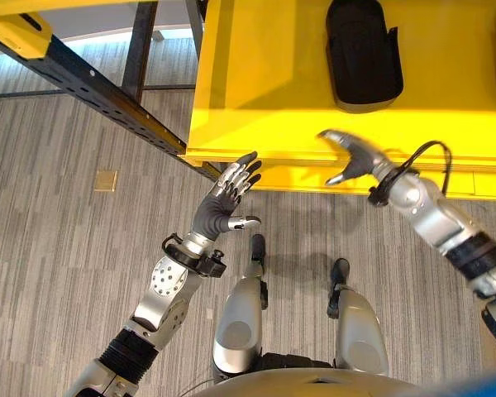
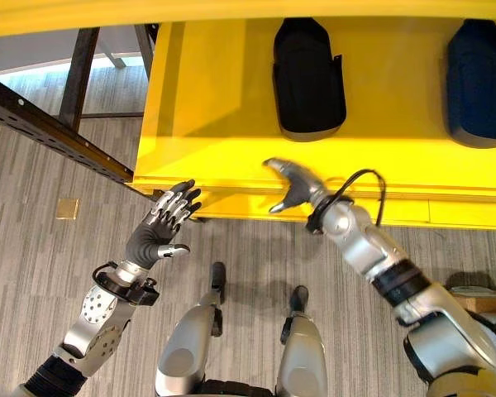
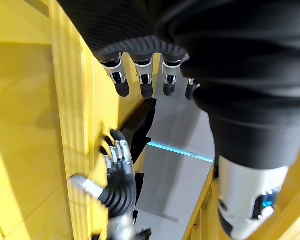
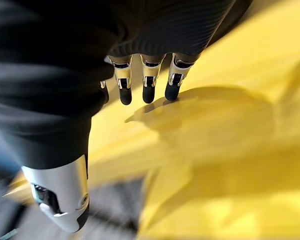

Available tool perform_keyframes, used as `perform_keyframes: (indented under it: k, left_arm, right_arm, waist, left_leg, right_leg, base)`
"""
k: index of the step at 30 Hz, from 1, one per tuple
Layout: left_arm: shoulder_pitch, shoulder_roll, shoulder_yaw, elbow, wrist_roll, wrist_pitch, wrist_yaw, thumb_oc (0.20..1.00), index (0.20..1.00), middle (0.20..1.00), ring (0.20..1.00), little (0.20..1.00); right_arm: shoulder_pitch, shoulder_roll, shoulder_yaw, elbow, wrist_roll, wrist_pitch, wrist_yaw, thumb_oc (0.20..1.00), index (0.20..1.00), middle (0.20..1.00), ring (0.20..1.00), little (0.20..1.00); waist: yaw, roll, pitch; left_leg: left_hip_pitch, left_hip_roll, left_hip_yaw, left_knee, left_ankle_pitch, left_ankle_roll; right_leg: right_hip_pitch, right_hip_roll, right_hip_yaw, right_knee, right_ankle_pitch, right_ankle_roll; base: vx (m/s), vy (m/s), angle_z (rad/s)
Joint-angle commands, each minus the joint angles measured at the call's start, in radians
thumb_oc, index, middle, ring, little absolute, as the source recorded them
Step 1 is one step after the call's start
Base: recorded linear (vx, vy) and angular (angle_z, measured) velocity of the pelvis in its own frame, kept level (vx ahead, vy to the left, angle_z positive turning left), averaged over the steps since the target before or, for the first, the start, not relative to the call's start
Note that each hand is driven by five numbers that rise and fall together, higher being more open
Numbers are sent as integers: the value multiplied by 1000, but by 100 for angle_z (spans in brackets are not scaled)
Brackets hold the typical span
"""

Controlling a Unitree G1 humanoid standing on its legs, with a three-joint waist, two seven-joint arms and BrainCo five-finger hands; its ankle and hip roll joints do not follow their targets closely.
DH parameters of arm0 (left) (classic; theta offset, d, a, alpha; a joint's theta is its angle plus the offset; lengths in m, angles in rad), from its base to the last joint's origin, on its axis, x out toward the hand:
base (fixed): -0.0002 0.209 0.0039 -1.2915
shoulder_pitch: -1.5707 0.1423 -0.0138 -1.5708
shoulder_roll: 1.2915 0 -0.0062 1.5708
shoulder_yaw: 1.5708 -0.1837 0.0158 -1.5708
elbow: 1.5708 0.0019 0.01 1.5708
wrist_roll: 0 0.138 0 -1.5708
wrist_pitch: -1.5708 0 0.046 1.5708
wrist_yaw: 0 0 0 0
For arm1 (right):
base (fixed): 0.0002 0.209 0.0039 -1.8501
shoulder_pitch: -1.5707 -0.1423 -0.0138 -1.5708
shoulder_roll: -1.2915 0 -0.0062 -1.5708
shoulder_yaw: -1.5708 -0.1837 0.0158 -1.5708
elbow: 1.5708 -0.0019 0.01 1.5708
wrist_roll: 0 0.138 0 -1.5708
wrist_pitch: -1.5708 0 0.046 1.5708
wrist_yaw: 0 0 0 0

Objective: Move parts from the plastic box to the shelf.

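A yellow shelf spans the far side. On it lies a black part, and a dark blue part lies further right. My right hand hovers over the shelf's front edge, open, with straight fingers and nothing in it. My left hand is raised just before the shelf's front left corner, also open and empty, its fingers pointing at the shelf. The left wrist view looks along the shelf edge to the right hand and the black part.
A dark steel rack beam with holes runs diagonally at the left, with a yellow end piece. A small brass plate is set in the grey plank floor.
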Motion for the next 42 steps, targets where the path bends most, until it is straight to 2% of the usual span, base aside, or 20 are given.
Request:
perform_keyframes:
  k: [1, 3, 4, 6, 10, 14, 15, 17, 19, 20, 21, 22, 24, 25, 27, 30, 32, 35, 38, 42]
  left_arm:
    - [42, -2, 18, -42, 15, -74, 13, 1000, 1000, 1000, 1000, 1000]
    - [56, 8, 18, -41, 26, -90, 26, 1000, 1000, 1000, 1000, 1000]
    - [71, 18, 15, -41, 24, -98, 29, 1000, 1000, 1000, 1000, 1000]
    - [85, 31, 14, -41, 28, -98, 23, 1000, 1000, 1000, 1000, 1000]
    - [132, 59, 20, -37, 5, -97, -45, 1000, 1000, 1000, 1000, 1000]
    - [171, 60, 31, -25, -14, -87, -115, 1000, 1000, 1000, 1000, 1000]
    - [189, 52, 54, -3, -28, -80, -165, 1000, 1000, 1000, 1000, 1000]
    - [222, 51, 84, 34, 1, -82, -230, 1000, 1000, 1000, 1000, 1000]
    - [257, 49, 93, 70, 55, -104, -250, 1000, 1000, 1000, 1000, 1000]
    - [300, 40, 88, 83, 110, -133, -211, 1000, 1000, 1000, 1000, 1000]
    - [325, 39, 85, 91, 121, -149, -196, 1000, 1000, 1000, 1000, 1000]
    - [372, 32, 86, 99, 115, -166, -178, 1000, 1000, 1000, 1000, 1000]
    - [393, 32, 84, 98, 135, -167, -144, 1000, 1000, 1000, 1000, 1000]
    - [395, 33, 82, 97, 142, -166, -138, 1000, 1000, 1000, 1000, 1000]
    - [386, 36, 53, 110, 151, -150, -86, 1000, 1000, 1000, 1000, 1000]
    - [375, 30, 38, 113, 148, -146, -28, 1000, 1000, 1000, 1000, 1000]
    - [364, 21, 26, 117, 142, -151, 20, 1000, 1000, 1000, 1000, 1000]
    - [360, 2, 35, 128, 152, -156, 39, 1000, 1000, 1000, 1000, 1000]
    - [355, -11, 46, 112, 119, -152, 18, 1000, 1000, 1000, 1000, 1000]
    - [322, -46, 43, 89, 0, -184, -4, 1000, 1000, 1000, 1000, 1000]
  right_arm:
    - [-21, -21, 18, -20, 82, 63, 78, 1000, 1000, 1000, 1000, 1000]
    - [55, -52, 22, -79, 141, 58, 108, 1000, 1000, 1000, 1000, 1000]
    - [115, -82, 29, -118, 264, 9, 216, 1000, 1000, 1000, 1000, 1000]
    - [159, -98, 19, -139, 400, -35, 313, 1000, 1000, 1000, 1000, 1000]
    - [262, -123, -56, -141, 707, -79, 581, 1000, 1000, 1000, 1000, 1000]
    - [423, 3, -187, -56, 1067, -86, 637, 1000, 1000, 1000, 1000, 1000]
    - [498, 73, -266, -3, 1158, -112, 560, 1000, 1000, 1000, 1000, 1000]
    - [594, 191, -424, 102, 1249, -190, 210, 1000, 1000, 1000, 1000, 1000]
    - [672, 266, -511, 189, 1187, -179, -56, 1000, 1000, 1000, 1000, 1000]
    - [743, 326, -529, 269, 1091, -204, -73, 1000, 1000, 1000, 1000, 1000]
    - [776, 346, -537, 279, 1046, -200, -74, 1000, 1000, 1000, 1000, 1000]
    - [813, 368, -551, 291, 977, -163, -105, 1000, 1000, 1000, 1000, 1000]
    - [795, 386, -556, 347, 914, -132, -124, 1000, 1000, 1000, 1000, 1000]
    - [791, 388, -556, 356, 903, -129, -132, 1000, 1000, 1000, 1000, 1000]
    - [741, 387, -563, 422, 893, -86, -189, 1000, 1000, 1000, 1000, 1000]
    - [678, 371, -573, 461, 881, -61, -285, 1000, 1000, 1000, 1000, 1000]
    - [624, 365, -568, 470, 863, -48, -368, 1000, 1000, 1000, 1000, 1000]
    - [605, 363, -567, 459, 827, -57, -456, 1000, 1000, 1000, 1000, 1000]
    - [614, 324, -599, 404, 790, -69, -512, 1000, 1000, 1000, 1000, 1000]
    - [572, 245, -642, 382, 725, -111, -574, 1000, 1000, 1000, 1000, 1000]
  waist:
    - [-24, -76, -30]
    - [-32, -92, -32]
    - [-33, -107, -38]
    - [-28, -120, -51]
    - [-10, -154, -103]
    - [-26, -180, -157]
    - [-43, -187, -170]
    - [-87, -211, -176]
    - [-132, -230, -178]
    - [-168, -238, -179]
    - [-182, -234, -182]
    - [-193, -237, -188]
    - [-188, -237, -193]
    - [-186, -237, -194]
    - [-177, -228, -212]
    - [-142, -198, -221]
    - [-124, -197, -218]
    - [-114, -214, -222]
    - [-128, -207, -223]
    - [-155, -184, -210]
  left_leg:
    - [32, 0, 12, 24, -53, 8]
    - [40, 3, 17, 22, -55, 9]
    - [48, 6, 19, 21, -54, 11]
    - [57, 8, 18, 19, -54, 10]
    - [96, 9, 21, 14, -62, 7]
    - [137, -1, 41, 17, -86, 19]
    - [149, -3, 57, 22, -99, 24]
    - [163, -8, 108, 41, -136, 44]
    - [174, -5, 157, 42, -156, 58]
    - [195, 1, 209, 25, -154, 63]
    - [218, 3, 226, 16, -173, 57]
    - [250, 13, 293, 2, -173, 53]
    - [277, 28, 364, -5, -177, 49]
    - [281, 30, 375, -6, -177, 49]
    - [276, 39, 420, 4, -183, 75]
    - [244, 77, 456, 44, -183, 86]
    - [207, 119, 489, 81, -160, 55]
    - [160, 182, 527, 99, -103, 0]
    - [155, 198, 529, 63, -60, -31]
    - [164, 213, 517, 32, -26, -53]
  right_leg:
    - [44, 19, -27, -26, 39, -16]
    - [54, 24, -20, -33, 40, -15]
    - [68, 30, -18, -44, 45, -12]
    - [86, 33, -21, -57, 50, -10]
    - [145, 31, -34, -99, 66, 4]
    - [190, 23, -23, -153, 97, 24]
    - [197, 17, -16, -172, 116, 38]
    - [184, 0, 17, -204, 167, 72]
    - [163, -11, 51, -233, 212, 97]
    - [147, -25, 48, -258, 256, 118]
    - [154, -29, 38, -264, 257, 135]
    - [139, -51, -22, -267, 293, 150]
    - [125, -81, -108, -236, 317, 155]
    - [122, -85, -116, -227, 317, 155]
    - [122, -106, -171, -100, 281, 132]
    - [153, -129, -247, 34, 174, 63]
    - [201, -108, -284, -13, 99, 35]
    - [273, -51, -327, -135, 93, 46]
    - [269, -19, -332, -171, 88, 36]
    - [222, 12, -329, -125, 46, -15]
  base:
    - [0, 0, 0]
    - [-18, -28, -3]
    - [-28, -53, -8]
    - [-3, -59, -7]
    - [63, 11, 7]
    - [119, 154, 5]
    - [100, 257, -16]
    - [-9, 262, -32]
    - [-111, 235, -65]
    - [-49, 268, -73]
    - [-52, 279, -76]
    - [-32, 186, -85]
    - [-108, 81, -181]
    - [-129, -3, -240]
    - [-145, -28, -140]
    - [-144, -72, -87]
    - [-110, -332, -96]
    - [-61, -492, -93]
    - [-71, -321, -81]
    - [-40, -293, -40]
